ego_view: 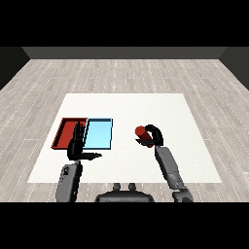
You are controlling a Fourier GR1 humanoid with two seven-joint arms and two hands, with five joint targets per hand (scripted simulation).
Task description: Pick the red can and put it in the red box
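The two grey forearms enter nearest the camera, from the lower corners; each ends in a black hand over the white table [146, 104], the largest item and the surface bearing everything else.

Trays: the red tray [64, 130] lies at the left of the table with the light blue tray [99, 133] touching its right side; the pairing puts both destinations close together, so the choice between them rests on colour alone; nothing is visible inside either tray.

Left hand [75, 146]: held upright with fingers straight and thumb spread to the right; it holds nothing; it stands at the near edge of the red tray, partly in front of it, apparently parked rather than working; whether it touches the tray cannot be told.

Right hand [154, 137]: fingers curled round the red can [141, 132], which projects to the left of the hand and lies tilted rather than upright; the hand has hold of it; whether the can is clear of the table cannot be told.

Location of task item: the can is right of centre, well apart from the red tray, with the blue tray between them.

Judgement: grasp stage achieved; transport leftward past the blue tray and release in the red tray remain.
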